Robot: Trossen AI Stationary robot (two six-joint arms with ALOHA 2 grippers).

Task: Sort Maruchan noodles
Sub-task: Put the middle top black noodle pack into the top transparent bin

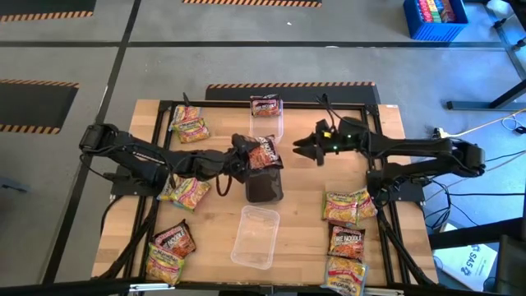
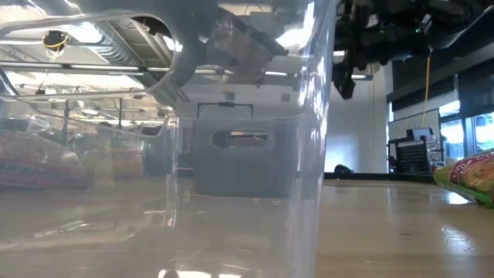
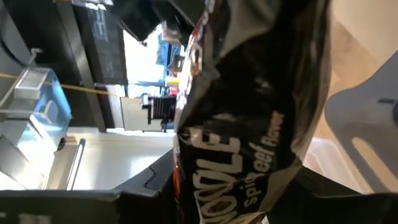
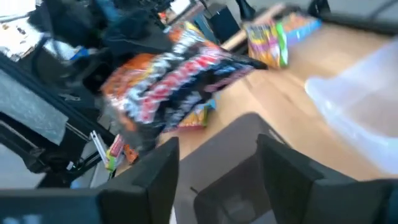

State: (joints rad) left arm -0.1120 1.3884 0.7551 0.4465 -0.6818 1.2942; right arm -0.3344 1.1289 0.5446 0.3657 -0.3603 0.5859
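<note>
Maruchan noodles lie scattered over the worktop [image 1: 218, 218], and one dark brown-red packet [image 1: 265, 153] is up in the air, pinched in the left hand [image 1: 246, 156] above the dark grey bin [image 1: 264, 186] at the middle of the worktop. In the left wrist view that packet [image 3: 249, 124] fills the picture, its dark film creased and glossy, with pale lettering. Judging by those creases, a packet like this is light, with a thin, slippery, crinkly wrapper over a brittle noodle block; a pinch on a short edge or across the flat block should hold it, while a hard squeeze in the middle could crack what is inside.

The right hand [image 1: 306, 148] hovers just beside the held packet, over the worktop's middle, its fingers [image 4: 158, 180] spread with nothing between them.

The rest: green-and-orange packets at the far left [image 1: 190, 125], a yellow-pink one beside the left arm [image 1: 189, 193], dark and yellow ones at the near left corner [image 1: 170, 251], and a column along the right edge [image 1: 348, 238]. One dark packet [image 1: 265, 106] already sits in the far clear tray [image 1: 274, 130]; the near clear tray [image 1: 256, 236] holds none
</note>
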